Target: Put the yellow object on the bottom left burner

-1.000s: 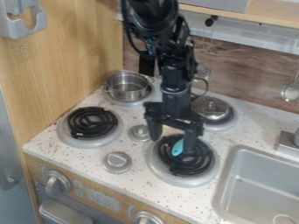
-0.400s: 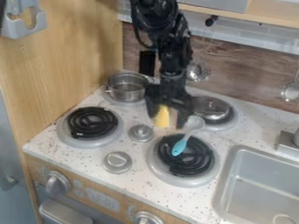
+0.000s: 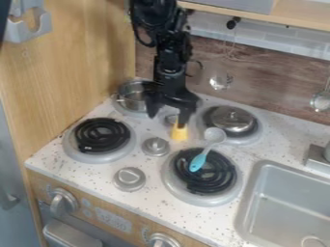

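My gripper (image 3: 168, 117) hangs over the back middle of the stovetop, its two fingers spread apart with nothing held between them. The yellow object (image 3: 179, 133) stands on the white counter between the two right burners and the knobs, just below the right fingertip, which hides its top. Whether that fingertip touches it I cannot tell. At the front left is the bottom left burner (image 3: 102, 135), a black coil in a grey ring with nothing on it.
A spoon with a blue handle (image 3: 199, 161) lies partly across the front right burner (image 3: 214, 182). Behind are a metal pot (image 3: 134, 101) and a lidded pan (image 3: 232, 120). Two knobs, one of them a grey knob (image 3: 130, 178), stand between burners; the sink (image 3: 290, 202) is at right.
The gripper has moved back and left, away from the front right burner, uncovering the spoon. Its right finger now overlaps the top of the yellow object, which was earlier seen between the fingers.
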`<control>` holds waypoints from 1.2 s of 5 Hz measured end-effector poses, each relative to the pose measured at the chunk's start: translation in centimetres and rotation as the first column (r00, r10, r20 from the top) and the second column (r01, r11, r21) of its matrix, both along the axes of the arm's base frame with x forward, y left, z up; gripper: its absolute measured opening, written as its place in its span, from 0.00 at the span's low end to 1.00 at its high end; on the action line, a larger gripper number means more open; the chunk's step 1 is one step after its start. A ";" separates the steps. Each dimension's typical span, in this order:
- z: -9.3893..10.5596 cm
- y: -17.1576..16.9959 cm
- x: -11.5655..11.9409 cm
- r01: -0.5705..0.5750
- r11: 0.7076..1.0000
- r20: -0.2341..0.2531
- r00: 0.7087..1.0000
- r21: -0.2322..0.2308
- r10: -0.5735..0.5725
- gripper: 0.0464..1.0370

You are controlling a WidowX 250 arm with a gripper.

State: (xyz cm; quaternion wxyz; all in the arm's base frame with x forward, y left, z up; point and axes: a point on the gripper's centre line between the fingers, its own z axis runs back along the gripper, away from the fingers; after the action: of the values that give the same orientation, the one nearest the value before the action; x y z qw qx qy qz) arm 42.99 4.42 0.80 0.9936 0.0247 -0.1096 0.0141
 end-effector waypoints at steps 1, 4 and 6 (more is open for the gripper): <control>-1.4 -0.1 0.7 -0.008 1.000 -0.009 1.000 -0.024 0.007 0.96; -5.2 -0.7 3.1 -0.051 0.995 -0.012 0.999 -0.089 0.050 0.96; -5.6 -0.5 4.4 -0.052 0.995 -0.001 0.999 -0.082 0.052 0.90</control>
State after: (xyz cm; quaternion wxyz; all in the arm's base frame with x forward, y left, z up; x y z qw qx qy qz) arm 47.39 3.92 -4.75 0.9930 -0.0134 -0.1090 0.0446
